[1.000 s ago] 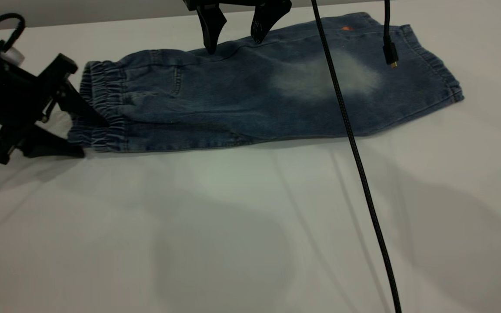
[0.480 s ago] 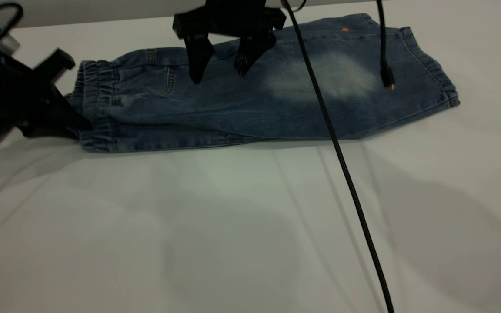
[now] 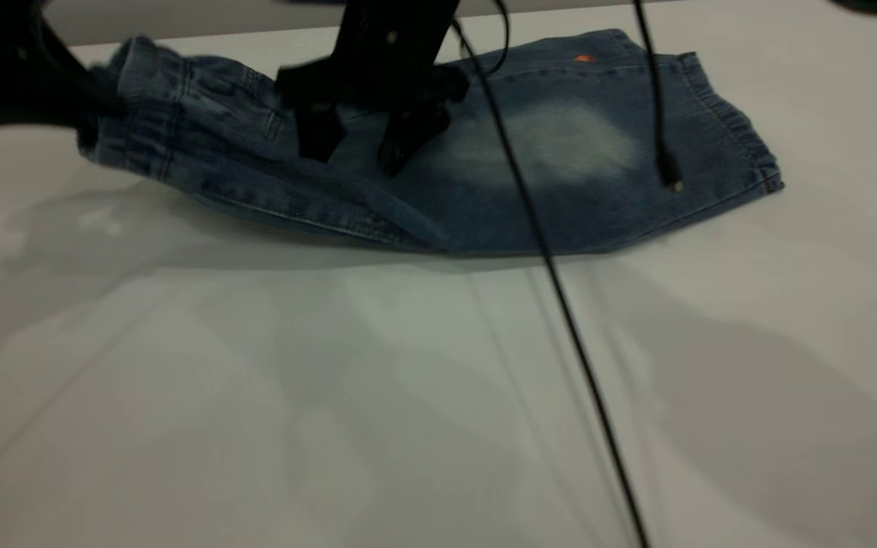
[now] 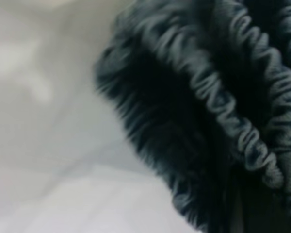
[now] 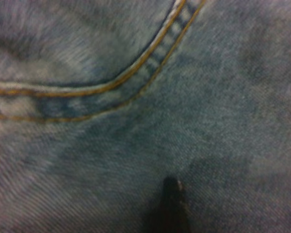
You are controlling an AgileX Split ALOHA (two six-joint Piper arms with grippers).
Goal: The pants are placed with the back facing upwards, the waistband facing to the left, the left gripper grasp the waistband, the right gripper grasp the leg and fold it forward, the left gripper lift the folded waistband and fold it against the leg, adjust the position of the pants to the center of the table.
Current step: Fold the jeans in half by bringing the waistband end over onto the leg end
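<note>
Exterior view: the left hand [image 3: 65,106], pinched on the elastic waistband [image 3: 130,91], holds that end of the denim pants [image 3: 530,175] clear of the white bench [image 3: 332,396] at the far left, while the leg end lies flat toward the right. The right hand [image 3: 358,148], fingers spread, stands over the seat of the pants, its tips at or just above the cloth. A braided black cable [image 3: 560,304] hangs across the pants and down toward the near edge; a second, shorter cable with a plug [image 3: 665,171] dangles above the leg.

Left wrist view: the gathered waistband [image 4: 223,107] fills the frame, bunched and raised above the bench [image 4: 48,145]; the fingers themselves are not visible.

Right wrist view: denim [image 5: 223,97] with an orange-stitched pocket seam [image 5: 150,63] lies directly below, one dark fingertip [image 5: 170,204] near it.

The waistband is being lifted, not yet folded onto the leg. The fold would go best with the waistband carried low and level toward the leg hem, edges kept aligned. The right hand over the middle and the hanging cable both lie across that path and could snag the cloth.
</note>
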